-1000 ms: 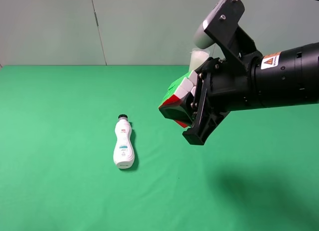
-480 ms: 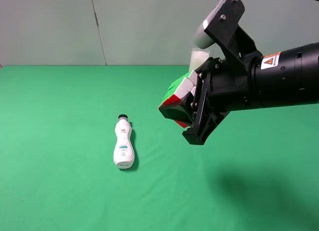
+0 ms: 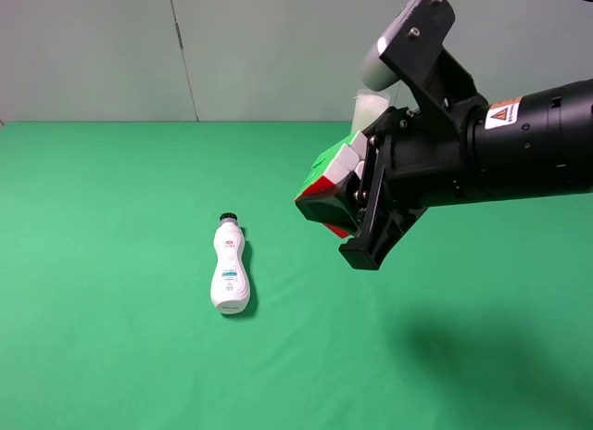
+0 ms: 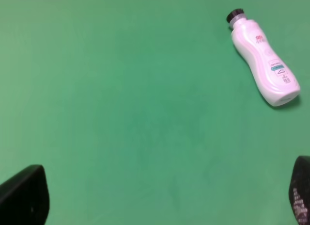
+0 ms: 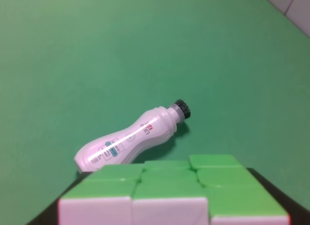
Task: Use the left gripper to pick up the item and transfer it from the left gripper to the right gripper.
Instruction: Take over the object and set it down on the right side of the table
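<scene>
Exterior high view: the right tool [image 3: 345, 194] is clamped on the puzzle cube [image 3: 326, 182], which hangs in the air above the table [image 3: 111, 217], up and to the right of the white bottle [image 3: 230, 268]. The cube has no long axis. It sits tilted, green face up and one corner dipping toward the bottle. The bottle lies flat with its cap toward the table's far edge, bare green cloth on every side. On the left wrist view, the left tool [image 4: 162, 198] is spread wide with nothing in it, the bottle well off to one side.
</scene>
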### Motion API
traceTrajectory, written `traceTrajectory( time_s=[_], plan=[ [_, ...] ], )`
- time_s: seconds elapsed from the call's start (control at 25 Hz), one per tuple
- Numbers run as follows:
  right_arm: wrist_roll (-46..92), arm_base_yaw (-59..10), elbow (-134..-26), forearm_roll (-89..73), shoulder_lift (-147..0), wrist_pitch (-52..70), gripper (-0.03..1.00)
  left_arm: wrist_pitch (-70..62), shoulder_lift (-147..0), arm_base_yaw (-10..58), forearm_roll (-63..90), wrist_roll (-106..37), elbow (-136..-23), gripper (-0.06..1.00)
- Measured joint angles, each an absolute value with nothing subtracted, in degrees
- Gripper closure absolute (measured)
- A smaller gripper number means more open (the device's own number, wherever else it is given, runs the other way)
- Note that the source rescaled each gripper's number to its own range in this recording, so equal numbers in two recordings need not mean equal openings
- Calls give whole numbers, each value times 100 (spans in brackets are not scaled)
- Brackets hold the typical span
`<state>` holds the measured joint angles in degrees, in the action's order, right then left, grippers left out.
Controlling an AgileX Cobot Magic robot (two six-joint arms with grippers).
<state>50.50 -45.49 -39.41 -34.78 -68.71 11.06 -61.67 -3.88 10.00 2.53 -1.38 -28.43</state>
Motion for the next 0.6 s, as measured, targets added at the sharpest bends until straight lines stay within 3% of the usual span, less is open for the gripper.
traceTrajectory(
  time_s=[0.6],
  plan=[
    [4837,-4549,-3941,-3478,-6871,1106,97,-6160,-388,1000,237,-138,-2831,-5]
  ],
)
